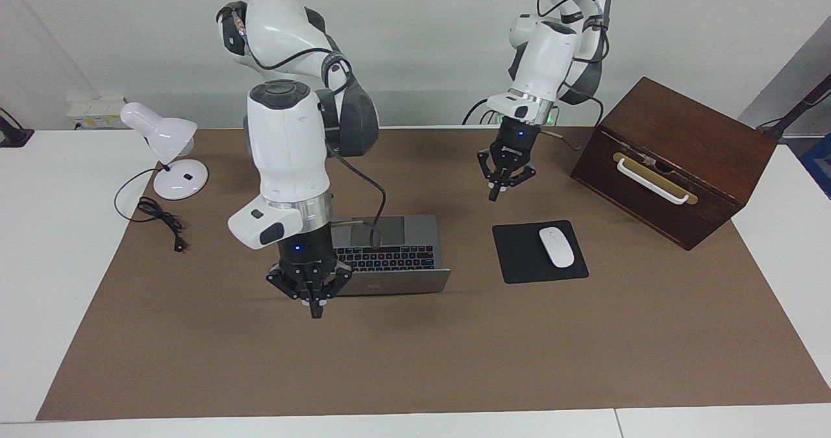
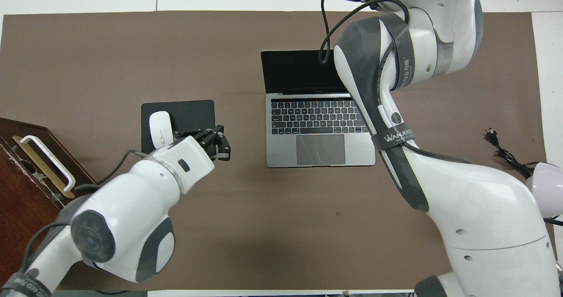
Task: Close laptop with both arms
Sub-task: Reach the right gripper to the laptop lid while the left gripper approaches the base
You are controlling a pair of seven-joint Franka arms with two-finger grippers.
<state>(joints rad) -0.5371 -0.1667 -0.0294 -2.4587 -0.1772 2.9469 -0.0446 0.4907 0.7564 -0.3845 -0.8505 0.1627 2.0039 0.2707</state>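
The silver-grey laptop (image 1: 402,281) stands open on the brown mat, its dark screen (image 2: 299,72) facing the robots and its keyboard (image 2: 319,116) in view. My right gripper (image 1: 316,305) points down with its fingers shut behind the lid, by the corner toward the right arm's end. I cannot tell whether it touches the lid. In the overhead view the right arm hides it. My left gripper (image 1: 498,188) is shut and empty, in the air between the laptop and the mouse pad; it also shows in the overhead view (image 2: 217,142).
A black mouse pad (image 1: 519,256) with a white mouse (image 1: 557,246) lies beside the laptop toward the left arm's end. A dark wooden box (image 1: 675,159) with a white handle stands past it. A white desk lamp (image 1: 165,136) and its black cord (image 1: 159,220) are at the right arm's end.
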